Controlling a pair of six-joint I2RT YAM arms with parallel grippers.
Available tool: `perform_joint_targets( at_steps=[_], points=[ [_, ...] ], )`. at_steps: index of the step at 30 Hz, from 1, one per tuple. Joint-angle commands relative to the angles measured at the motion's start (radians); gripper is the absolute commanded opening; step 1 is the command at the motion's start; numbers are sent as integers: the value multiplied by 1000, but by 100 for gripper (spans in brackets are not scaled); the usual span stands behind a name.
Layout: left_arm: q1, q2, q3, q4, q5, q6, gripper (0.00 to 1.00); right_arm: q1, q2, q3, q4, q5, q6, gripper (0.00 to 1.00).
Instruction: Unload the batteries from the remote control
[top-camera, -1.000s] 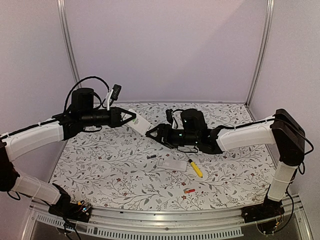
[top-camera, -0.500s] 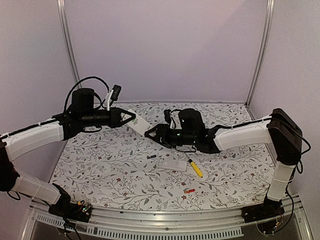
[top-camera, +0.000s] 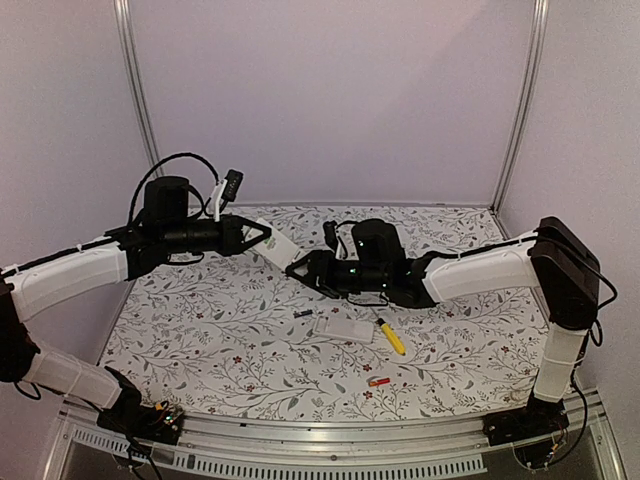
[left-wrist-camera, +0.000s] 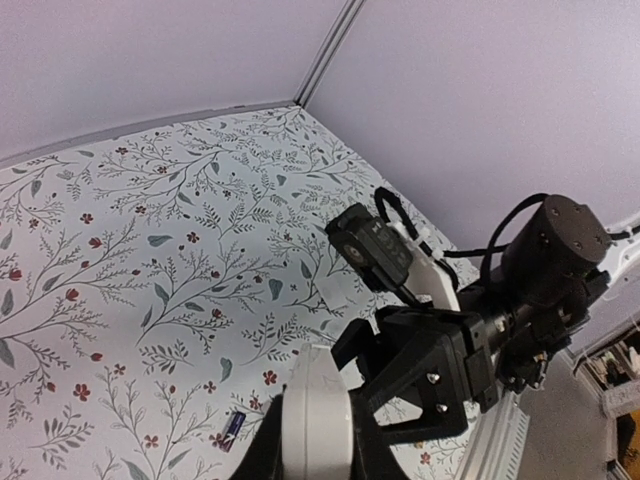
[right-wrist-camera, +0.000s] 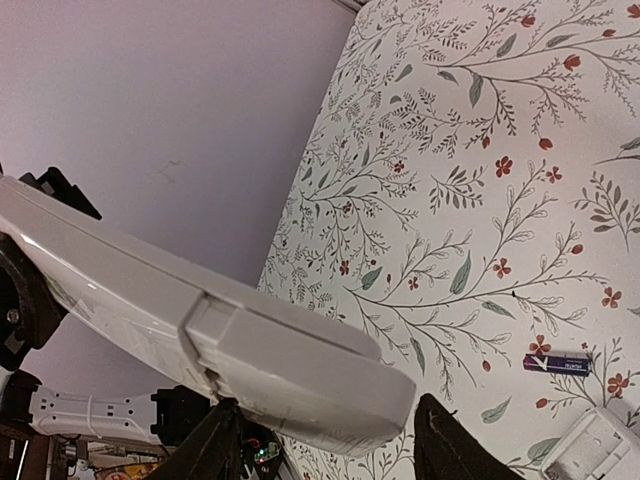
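Left tool (top-camera: 262, 237): clamped on one end of the white remote (top-camera: 281, 249), holding it tilted in the air above the desk (top-camera: 200, 330).
Right tool (top-camera: 298, 268): fingers apart, straddling the remote's free end; contact not discernible.
Dark battery (top-camera: 303, 314): lies on the desk below the remote, just left of a white flat piece (top-camera: 343, 327).
Red-orange battery (top-camera: 379, 381): on the desk, nearer the front edge, apart from the rest.
Screwdriver (top-camera: 391, 337): yellow handle, right of the white piece.
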Motion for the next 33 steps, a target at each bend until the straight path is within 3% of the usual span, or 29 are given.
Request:
perform_joint_targets(
  at_steps=[1,7,12,20,33],
  points=[
    [-31,11,34,31,89,-11,0,1,37,33,5,19,13,57],
    [-38,18,36,28,95,-9,0,1,44,41,7,31,13,53],
    [-40,16,41,20,90,-5,0,-1,48,46,10,31,13,43],
    [-40,-18,44,-11,13,18,0,-5,42,19,10,34,17,33],
    [-7,-54,29,-4,-30,2,0,-16,-16,-96,9,60,33,32]
  ],
)
